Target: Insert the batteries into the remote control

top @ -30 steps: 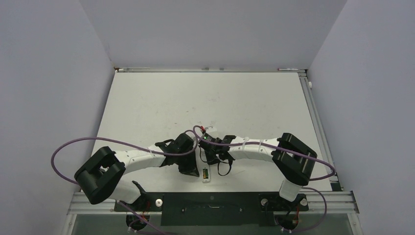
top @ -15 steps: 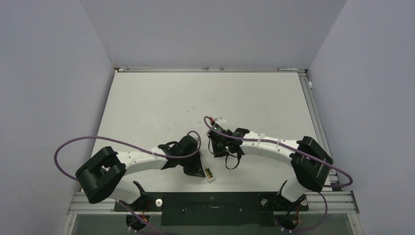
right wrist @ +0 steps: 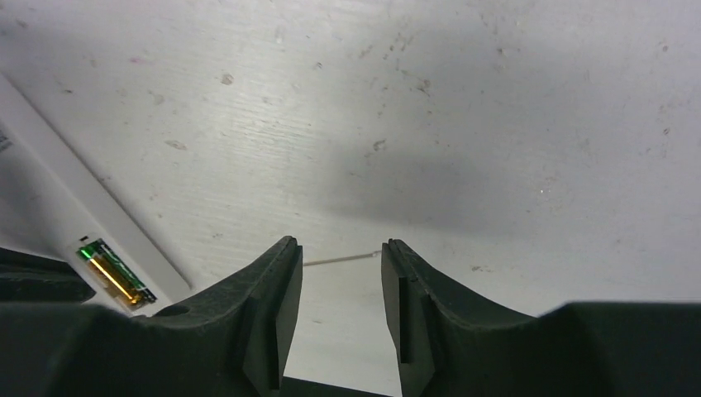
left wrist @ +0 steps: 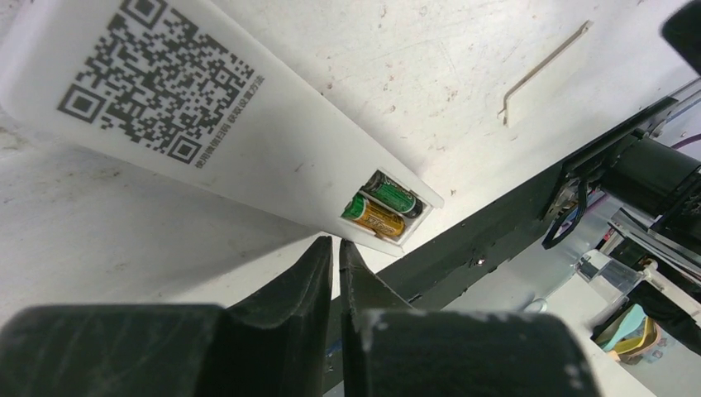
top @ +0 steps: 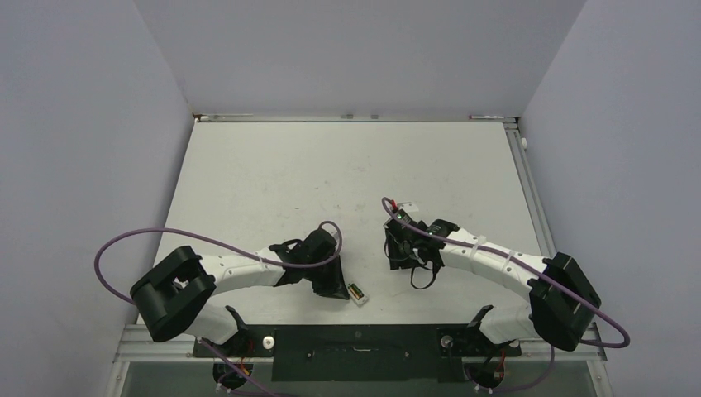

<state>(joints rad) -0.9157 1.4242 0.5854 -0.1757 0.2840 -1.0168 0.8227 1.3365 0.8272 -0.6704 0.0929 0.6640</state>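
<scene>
The remote control (left wrist: 248,141) lies on the table with its back up, showing a QR code. In its open recess the batteries sit side by side, a gold one (left wrist: 376,217) and a dark green one (left wrist: 395,194). My left gripper (left wrist: 335,246) is shut, with nothing between its fingers and its tips right at the remote's long edge. From above, the remote control (top: 357,294) lies just right of the left gripper (top: 335,288). My right gripper (right wrist: 340,248) is open and empty over bare table, well right of the remote control (right wrist: 50,207) and the batteries (right wrist: 116,275).
A thin bent wire (right wrist: 343,259) lies on the table past the right fingertips. The black mounting rail (top: 355,339) runs along the near table edge just in front of the remote. Purple cables loop from both arms.
My right arm has drawn back to the right, away from the remote, and its jaws have opened. The remote has turned and slid slightly right. The left gripper stays beside it.
</scene>
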